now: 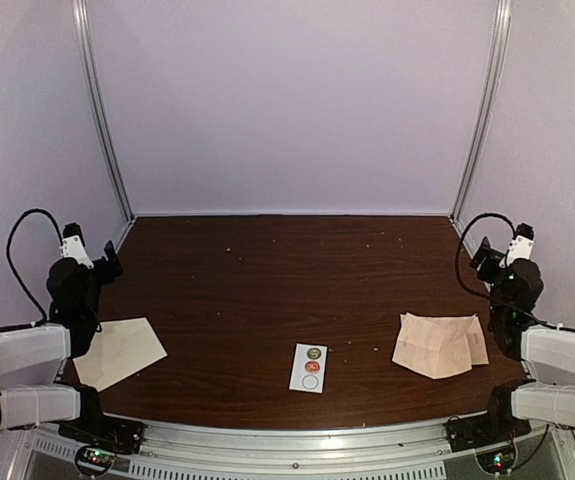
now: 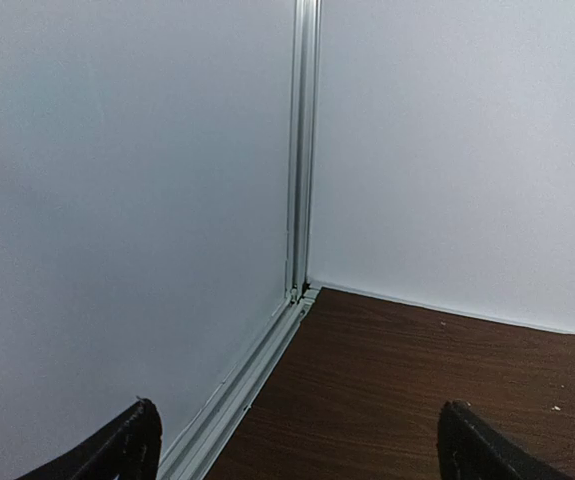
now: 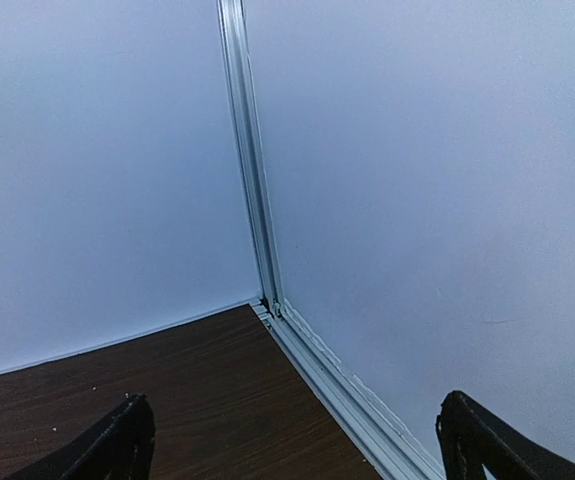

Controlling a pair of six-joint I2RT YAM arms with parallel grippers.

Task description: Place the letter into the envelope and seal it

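The table (image 1: 267, 290) has a dark brown wood-grain top, smooth with a faint sheen. The envelope (image 1: 122, 352) is plain cream paper, matt and flat. The letter (image 1: 435, 345) is pinkish paper, matt and marked by fold creases. The sticker card (image 1: 309, 367) is smooth white card. The walls (image 1: 287, 100) are pale matt panels, joined by brushed silvery metal rails (image 1: 102, 110). The left gripper (image 2: 295, 445) and right gripper (image 3: 292, 440) have fingers (image 2: 127, 448) of matt black plastic. The arm casings (image 1: 29, 348) look like smooth white plastic.
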